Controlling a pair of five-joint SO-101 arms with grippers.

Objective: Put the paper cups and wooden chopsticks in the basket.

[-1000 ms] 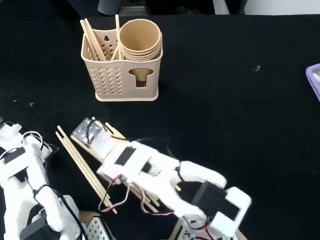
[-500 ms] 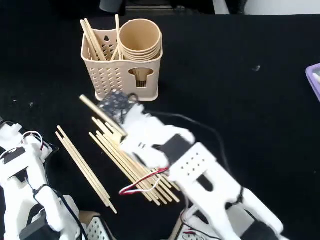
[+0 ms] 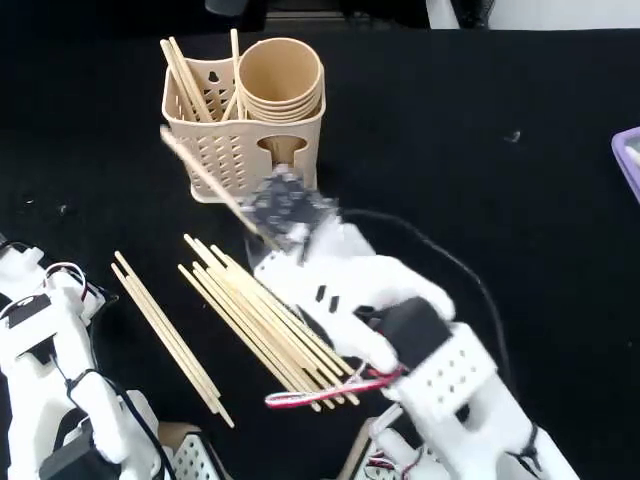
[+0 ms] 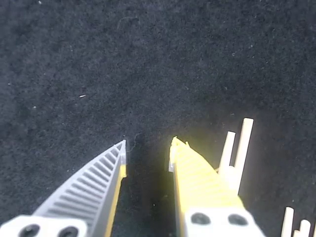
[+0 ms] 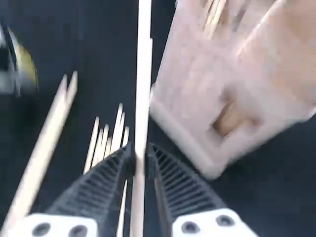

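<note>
A beige perforated basket (image 3: 245,150) stands at the back left of the black table, with stacked paper cups (image 3: 282,75) and a few wooden chopsticks (image 3: 185,75) in it. My right gripper (image 3: 272,218) hangs just in front of the basket, shut on two chopsticks (image 3: 205,178) that slant up across the basket's front. The right wrist view shows those chopsticks (image 5: 143,89) pinched in the right gripper (image 5: 140,155), with the basket (image 5: 222,94) close by. Several loose chopsticks (image 3: 265,320) lie on the table. My left gripper (image 4: 147,148) is open over bare cloth, holding nothing.
Two more chopsticks (image 3: 165,335) lie apart, left of the pile, near the left arm (image 3: 45,340); their ends (image 4: 237,145) show beside the left gripper. A purple object (image 3: 628,155) sits at the right edge. The right arm's white body covers the front middle.
The right gripper has lifted two chopsticks off the pile and carried them back toward the basket, raising their far ends. The left arm has not moved.
</note>
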